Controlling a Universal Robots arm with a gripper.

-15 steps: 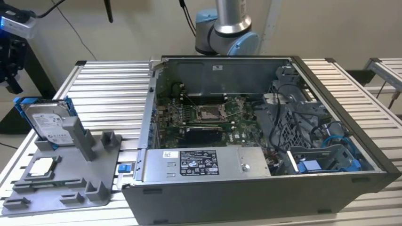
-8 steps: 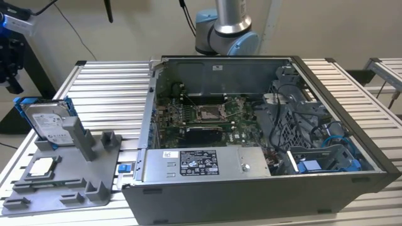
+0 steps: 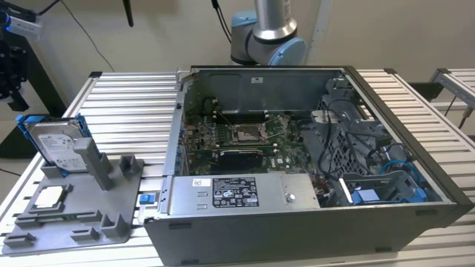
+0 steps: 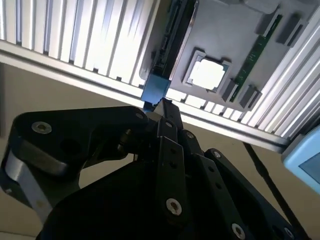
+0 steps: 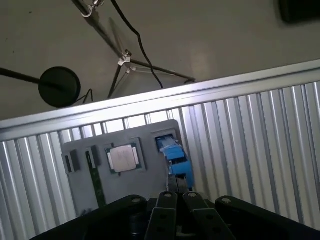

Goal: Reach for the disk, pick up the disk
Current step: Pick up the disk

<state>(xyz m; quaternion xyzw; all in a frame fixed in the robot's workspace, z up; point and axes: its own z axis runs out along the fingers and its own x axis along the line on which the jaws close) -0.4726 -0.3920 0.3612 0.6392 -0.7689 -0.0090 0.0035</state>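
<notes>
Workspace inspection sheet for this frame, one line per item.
Surface: ribbed aluminium table, with a grey fixture tray at the exterior view's left.
Job's things: disk stands on edge in the tray, inside its blue carrier, not lifted.
Clutter: open computer case; square chip lying flat on the tray; small blue piece beside the tray.
Grippers: gripper is close to the carrier's blue end; contact cannot be judged.
Cables: blue and black cables inside the case; black cable on the floor.
Surroundings: round stand base on the floor; second ribbed table at the exterior view's right.
</notes>
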